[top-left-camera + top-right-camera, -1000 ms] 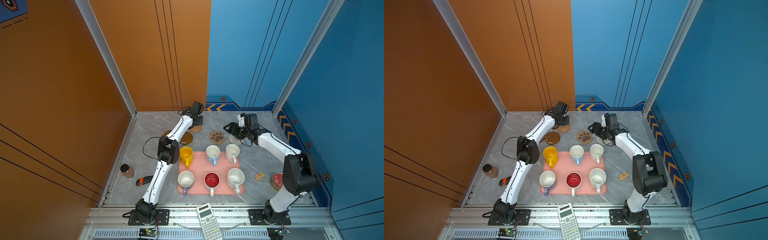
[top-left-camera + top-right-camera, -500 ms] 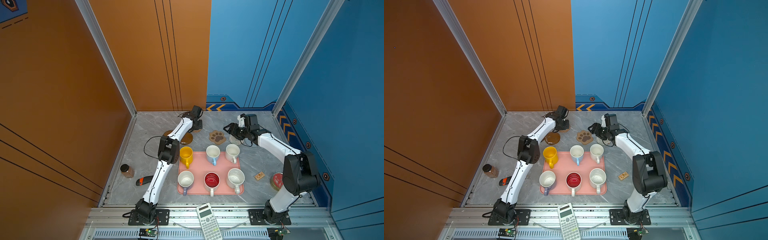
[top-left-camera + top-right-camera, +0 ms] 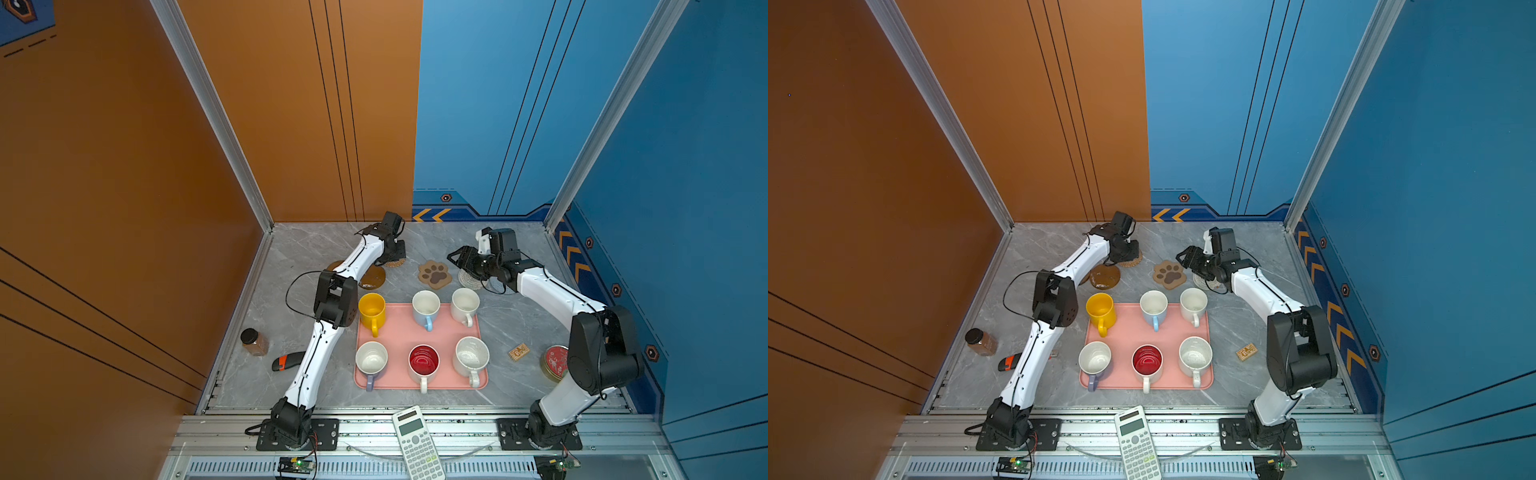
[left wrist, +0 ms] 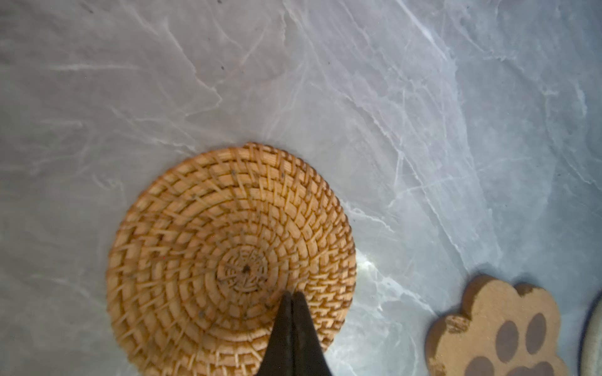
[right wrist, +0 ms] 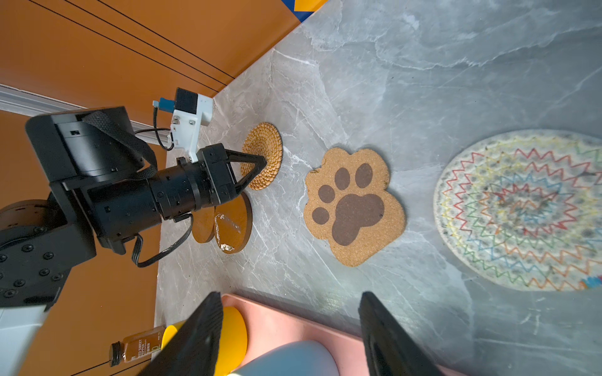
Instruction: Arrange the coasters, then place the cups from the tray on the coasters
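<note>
At the counter's back edge the left gripper (image 4: 292, 297), tips together, rests on the woven coaster (image 4: 208, 241), probably to slide it. Cups (image 3: 424, 360) sit on the tray (image 3: 399, 332) nearer the front. The right gripper (image 5: 290, 297) hangs spread apart by the white coaster (image 5: 521, 208).

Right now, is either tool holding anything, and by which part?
Nothing is held. The left tool is shut, tips atop the tan woven coaster; the right tool is open, empty.

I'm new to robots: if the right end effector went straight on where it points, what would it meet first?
Probably the paw coaster, lying roughly ahead of the open right end effector; depth is unclear, so the bare tabletop before it could come first.
</note>
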{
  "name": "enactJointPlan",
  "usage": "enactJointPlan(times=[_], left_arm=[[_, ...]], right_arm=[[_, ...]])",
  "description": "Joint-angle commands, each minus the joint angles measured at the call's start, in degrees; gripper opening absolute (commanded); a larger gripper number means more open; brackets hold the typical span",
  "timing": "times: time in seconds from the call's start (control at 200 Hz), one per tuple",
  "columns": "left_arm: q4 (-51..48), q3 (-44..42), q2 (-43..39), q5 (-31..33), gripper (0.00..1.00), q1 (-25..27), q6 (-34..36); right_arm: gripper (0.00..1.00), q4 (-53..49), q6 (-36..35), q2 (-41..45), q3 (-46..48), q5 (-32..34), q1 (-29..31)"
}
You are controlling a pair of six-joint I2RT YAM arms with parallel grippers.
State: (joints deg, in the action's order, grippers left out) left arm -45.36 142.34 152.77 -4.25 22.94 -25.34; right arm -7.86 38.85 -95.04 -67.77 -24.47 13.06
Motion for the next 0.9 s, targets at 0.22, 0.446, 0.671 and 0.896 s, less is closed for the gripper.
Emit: enactJointPlan(times=[0.22,0.446,0.671,0.896], left_arm=[[-4.4,-9.3,-3.5,-5.8,0.02,2.9,3.2],[-4.4,-14.3,-4.9,-5.9,0.02,4.3,4.7],[-4.4,-17.4,-5.9,-6.8,0.02,5.0,4.7],[-4.3,-19.4,-7.3,-6.6,0.02,5.8,5.2]], right_arm=[[0.65,1.7,0.4,2.0,1.3,-1.0,-0.2],[0.65,2.1,0.6,1.8,1.5,-1.0,-0.1],[0.65,2.4,0.7,1.7,1.7,-1.1,-0.1],[0.65,2.9,0.8,1.8,2.1,-1.1,-0.1]])
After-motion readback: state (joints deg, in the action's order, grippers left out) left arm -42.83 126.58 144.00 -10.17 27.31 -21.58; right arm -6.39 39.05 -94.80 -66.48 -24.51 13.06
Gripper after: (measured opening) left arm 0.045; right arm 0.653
